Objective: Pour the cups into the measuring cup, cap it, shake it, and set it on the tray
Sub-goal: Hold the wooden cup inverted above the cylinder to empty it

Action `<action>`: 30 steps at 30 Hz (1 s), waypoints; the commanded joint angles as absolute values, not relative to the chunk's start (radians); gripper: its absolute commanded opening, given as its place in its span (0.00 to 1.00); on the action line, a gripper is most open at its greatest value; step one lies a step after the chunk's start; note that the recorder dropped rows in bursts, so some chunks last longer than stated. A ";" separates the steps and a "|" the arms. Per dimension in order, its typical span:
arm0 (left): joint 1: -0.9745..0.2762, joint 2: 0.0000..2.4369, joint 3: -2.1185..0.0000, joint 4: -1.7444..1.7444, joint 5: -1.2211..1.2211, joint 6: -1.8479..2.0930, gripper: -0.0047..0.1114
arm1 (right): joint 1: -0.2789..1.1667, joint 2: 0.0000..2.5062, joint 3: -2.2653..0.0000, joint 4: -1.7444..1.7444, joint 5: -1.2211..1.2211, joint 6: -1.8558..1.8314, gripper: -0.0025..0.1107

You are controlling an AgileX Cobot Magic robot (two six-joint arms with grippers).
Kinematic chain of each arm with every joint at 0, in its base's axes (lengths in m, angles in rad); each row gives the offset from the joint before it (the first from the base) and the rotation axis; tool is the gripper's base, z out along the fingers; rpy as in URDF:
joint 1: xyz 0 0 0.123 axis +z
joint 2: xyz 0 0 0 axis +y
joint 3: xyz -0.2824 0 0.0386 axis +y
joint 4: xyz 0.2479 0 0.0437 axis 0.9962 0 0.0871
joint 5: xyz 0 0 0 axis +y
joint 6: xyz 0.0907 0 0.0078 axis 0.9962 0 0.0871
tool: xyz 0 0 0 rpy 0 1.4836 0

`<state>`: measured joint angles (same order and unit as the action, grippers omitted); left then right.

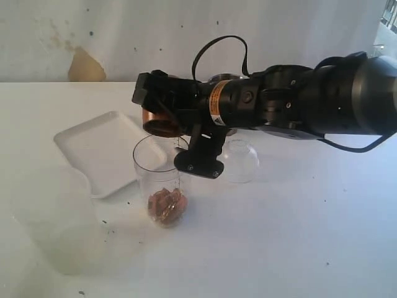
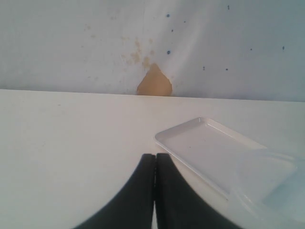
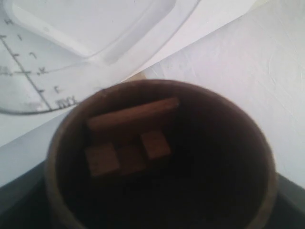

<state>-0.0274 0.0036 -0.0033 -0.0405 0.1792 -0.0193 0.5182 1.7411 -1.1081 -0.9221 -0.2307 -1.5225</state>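
Tipping wood cup (image 1: pixel 161 124), clamped in right gripper (image 1: pixel 159 102), over measuring cup (image 1: pixel 162 180) just beneath so pieces (image 3: pixel 132 117) drop in; left gripper (image 2: pixel 155 188) pinched together, empty.

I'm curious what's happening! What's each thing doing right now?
Clear plastic measuring cup: upright, uncapped, brown pieces at bottom.
Brown rounded wooden cup: tipped over the measuring cup, pieces inside.
Small clear dome cap: off, on table.
Flat white tray: empty.
Right hand: shut on wooden cup.
Left hand: shut, empty.
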 commanded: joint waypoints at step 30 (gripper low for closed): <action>-0.024 0.000 0.000 -0.045 0.172 -0.022 0.05 | 0.533 1.706 -1.094 -0.803 -0.302 -1.689 0.02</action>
